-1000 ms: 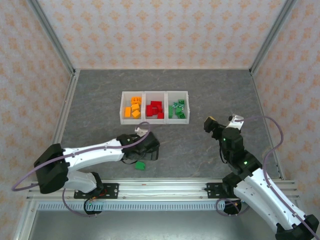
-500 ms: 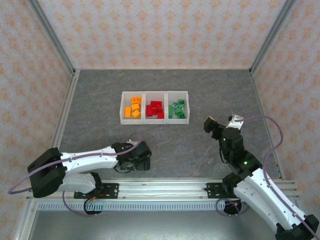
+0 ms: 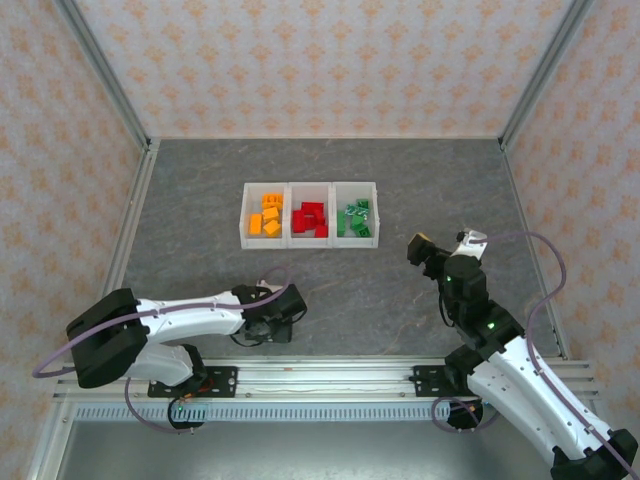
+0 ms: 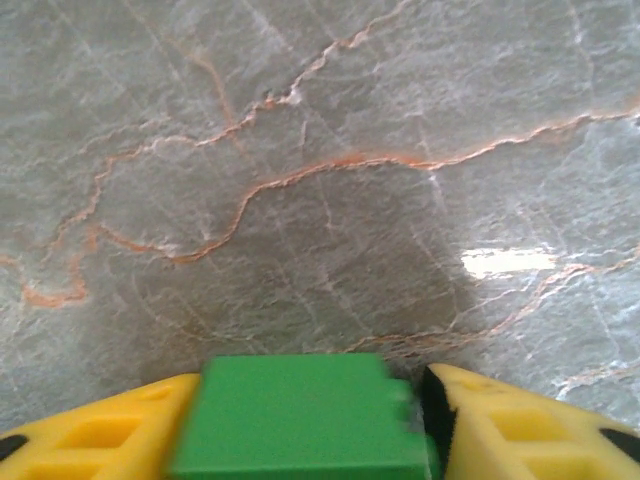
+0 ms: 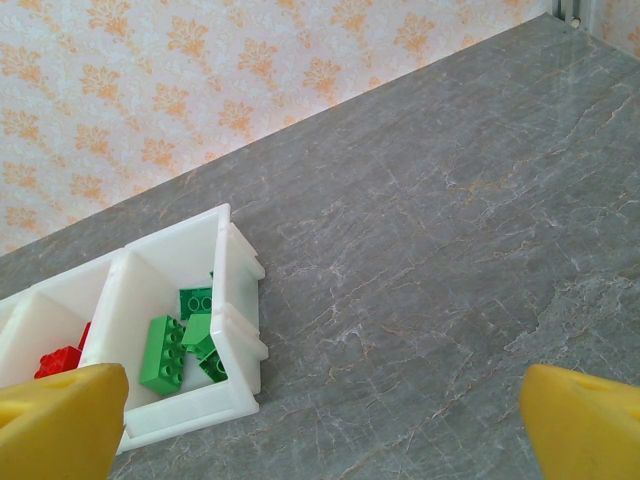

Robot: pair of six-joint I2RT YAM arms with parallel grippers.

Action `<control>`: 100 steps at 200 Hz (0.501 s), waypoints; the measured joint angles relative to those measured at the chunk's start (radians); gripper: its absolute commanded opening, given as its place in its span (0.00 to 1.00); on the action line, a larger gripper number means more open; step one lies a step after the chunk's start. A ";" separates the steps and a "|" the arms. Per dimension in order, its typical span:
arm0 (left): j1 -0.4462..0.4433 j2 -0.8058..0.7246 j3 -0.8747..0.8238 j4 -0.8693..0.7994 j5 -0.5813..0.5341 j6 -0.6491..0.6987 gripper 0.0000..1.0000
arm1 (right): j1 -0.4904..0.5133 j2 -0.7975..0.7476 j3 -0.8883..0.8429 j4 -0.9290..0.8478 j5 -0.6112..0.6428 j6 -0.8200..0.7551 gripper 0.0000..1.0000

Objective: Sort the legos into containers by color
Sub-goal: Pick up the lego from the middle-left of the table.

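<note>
The left arm lies low along the near edge of the bench, its working end down at the surface and well apart from the bins. In the wrist view a green brick lies on its side on the stone between the two yellow pads, square to them. That likely explains the low pitch of the wrist: the pads must straddle the brick's studded top and bottom rather than its sides. The left jaws stand narrow about it. One pad looks pressed against the brick. At the other a thin dark line shows, so whether the grip is made cannot be told. The brick rests on the bench, not lifted.

The bins stand in a row toward the middle of the bench, already sorted: orange bricks in the left one, red bricks in the middle, green bricks in the right. The brick between the pads looks to be the only one outside them. The task is probably near its end, and the brick's place is the right bin, a diagonal carry from where it lies.

The right arm is held up at its own side. The right jaws are wide and empty, their yellow tips at the far edges of the wrist view, which looks down on the green bin. Parked so, the arm stands clear of the path to that bin.
</note>
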 measured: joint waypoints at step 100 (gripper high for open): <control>0.000 0.028 0.176 0.047 -0.029 0.049 0.32 | 0.000 0.000 0.000 0.000 0.000 0.000 1.00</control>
